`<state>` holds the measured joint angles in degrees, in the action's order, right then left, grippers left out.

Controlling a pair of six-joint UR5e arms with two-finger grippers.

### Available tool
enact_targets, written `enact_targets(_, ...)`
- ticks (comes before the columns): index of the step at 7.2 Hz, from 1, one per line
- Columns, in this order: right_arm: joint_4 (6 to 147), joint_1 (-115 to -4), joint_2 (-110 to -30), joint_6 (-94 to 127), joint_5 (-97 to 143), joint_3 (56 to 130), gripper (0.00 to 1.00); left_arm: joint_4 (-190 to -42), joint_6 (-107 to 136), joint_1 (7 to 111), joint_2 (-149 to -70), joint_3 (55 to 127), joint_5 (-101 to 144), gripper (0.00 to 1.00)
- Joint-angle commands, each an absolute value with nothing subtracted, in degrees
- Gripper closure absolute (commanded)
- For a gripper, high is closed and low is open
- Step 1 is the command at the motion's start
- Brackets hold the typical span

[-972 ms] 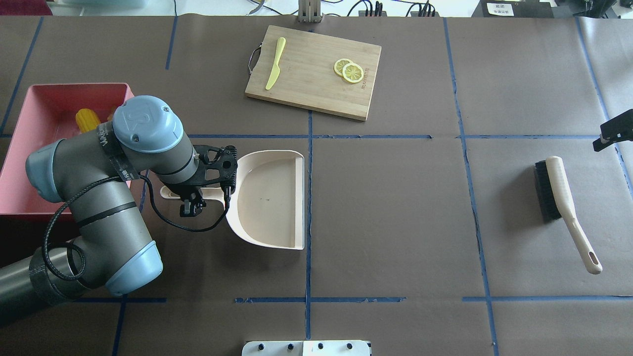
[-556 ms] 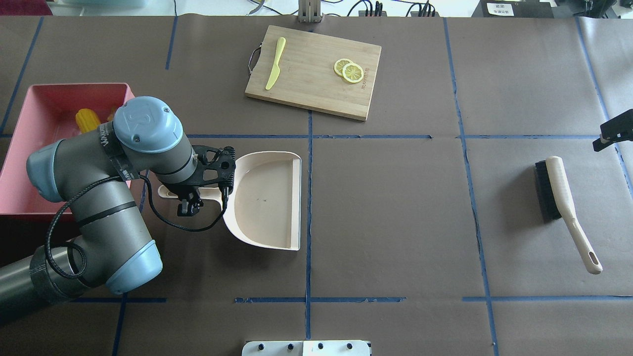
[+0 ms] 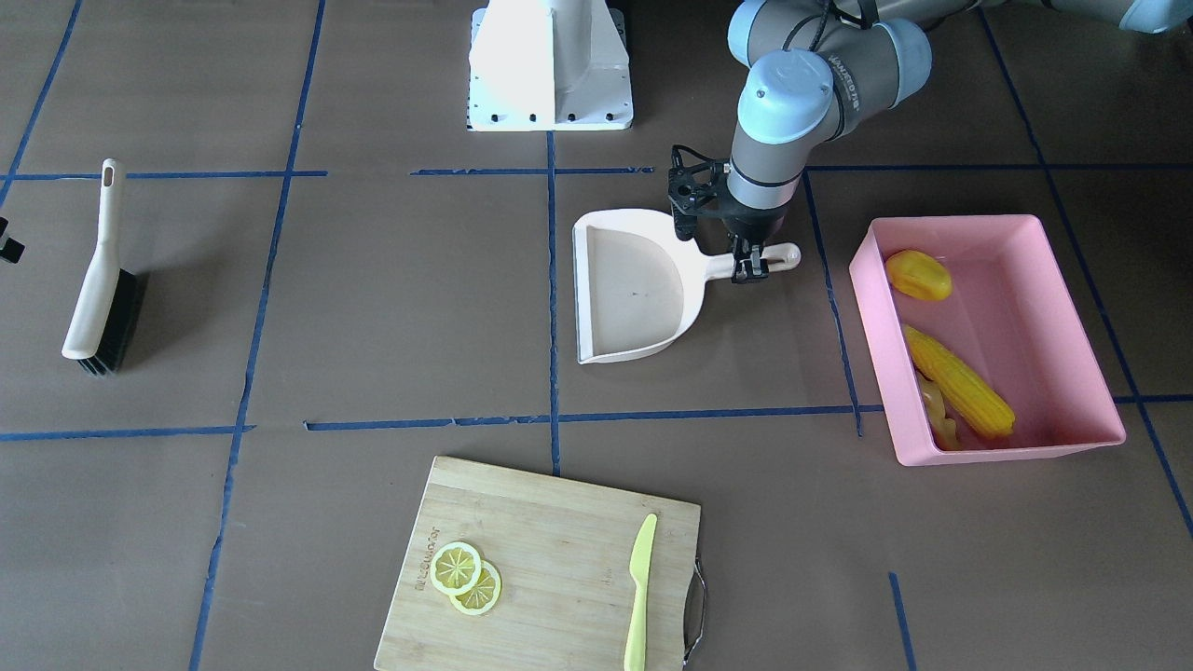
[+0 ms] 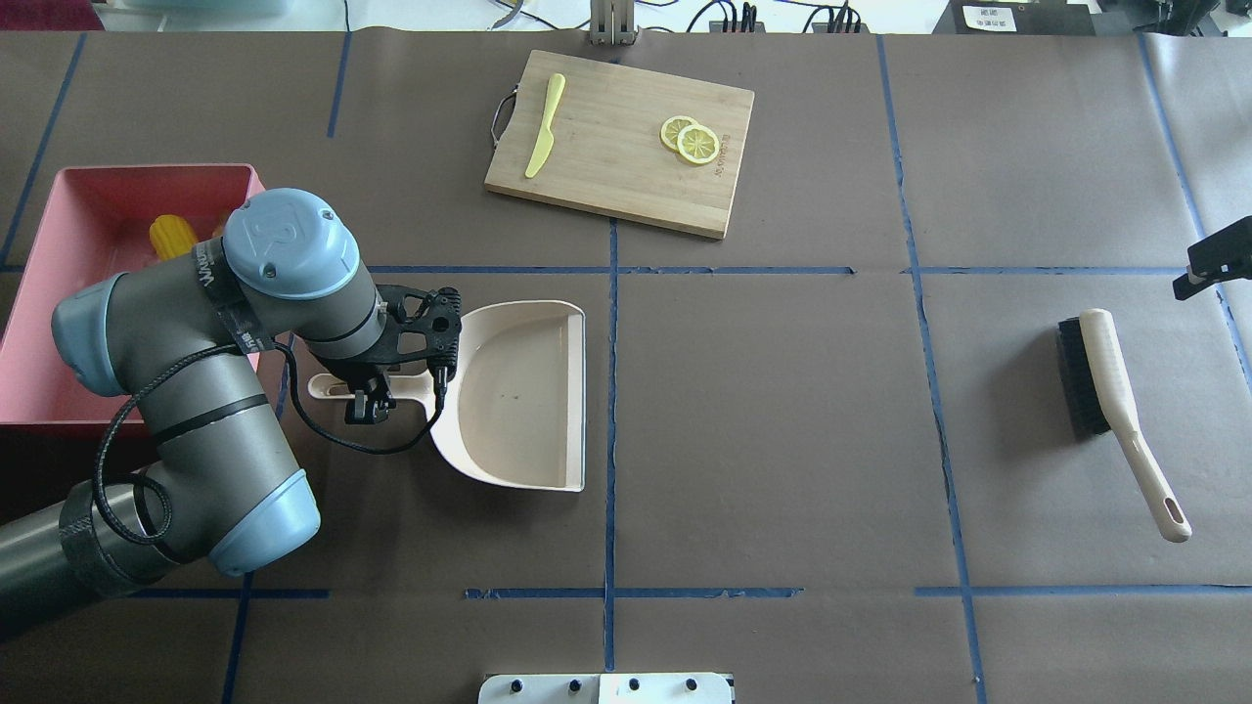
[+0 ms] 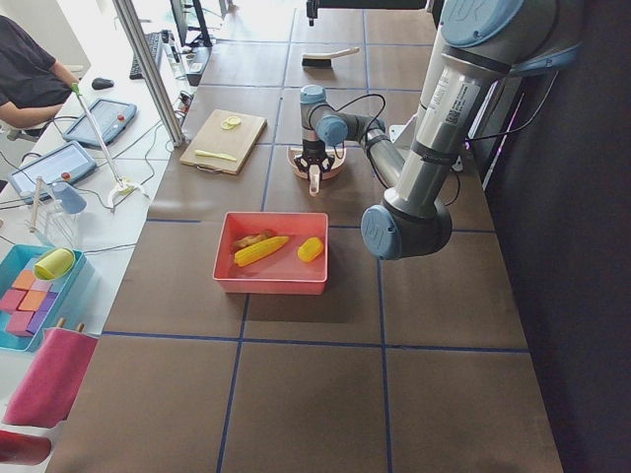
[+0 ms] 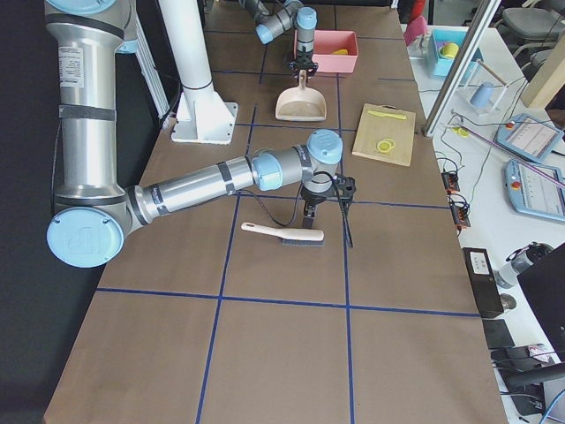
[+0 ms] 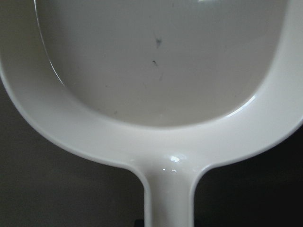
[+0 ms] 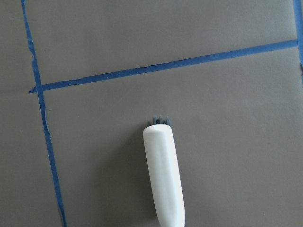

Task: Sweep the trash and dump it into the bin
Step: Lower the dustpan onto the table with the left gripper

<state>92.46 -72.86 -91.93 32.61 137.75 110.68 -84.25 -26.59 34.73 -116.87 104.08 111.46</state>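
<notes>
Trash lies inside the pink bin [image 3: 1025, 308], which stands on the bench [image 3: 373, 308] on the robot's left: the long corn cob [image 3: 960, 382] rests slantwise along one long wall, the tan ginger root [image 3: 937, 415] is wedged between the cob and that wall, and the small yellow vegetable [image 3: 919, 276] sits apart from them in a corner. Just beside the bin, the left pincer [image 3: 748, 268] points straight down and is closed on the handle of the cream dustpan [image 3: 634, 289], about halfway along it. The pan is level, with its open mouth turned away from the bin (whether its underside touches the bench I cannot tell), and the wrist camera shows only a few dark specks on its floor. Well apart, on the robot's right, the brush [image 3: 98, 280] stands on its bristles on the bench. The right pincer [image 6: 308, 217] hangs over the brush, and I cannot tell how far apart its jaws stand. On the far side from the robot, a wooden cutting board [image 3: 559, 540] carries two overlapping lemon slices [image 3: 466, 576] and a light green knife [image 3: 639, 582].
</notes>
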Motion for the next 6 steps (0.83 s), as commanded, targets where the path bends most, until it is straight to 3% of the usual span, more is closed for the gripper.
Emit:
enact_targets(1, 92.46, -72.86, -91.85, 32.61, 137.72, 110.57, 0.00, -84.20, -26.54, 35.07, -116.89, 104.41, 111.10, 0.31)
enact_targets(2, 92.46, -72.86, -91.85, 32.61, 137.72, 110.57, 0.00, -84.29, -26.54, 35.33, -116.81, 104.59, 111.09, 0.23)
enact_targets(3, 92.46, -72.86, -91.85, 32.61, 137.81, 110.57, 0.00, -84.55, -26.54, 35.16, -116.81, 105.11, 111.18, 0.00)
enact_targets(6, 92.46, -73.21, -91.76, 32.52, 137.64, 110.65, 0.00, -84.46, -19.22, 38.56, -116.72, 109.84, 111.36, 0.00)
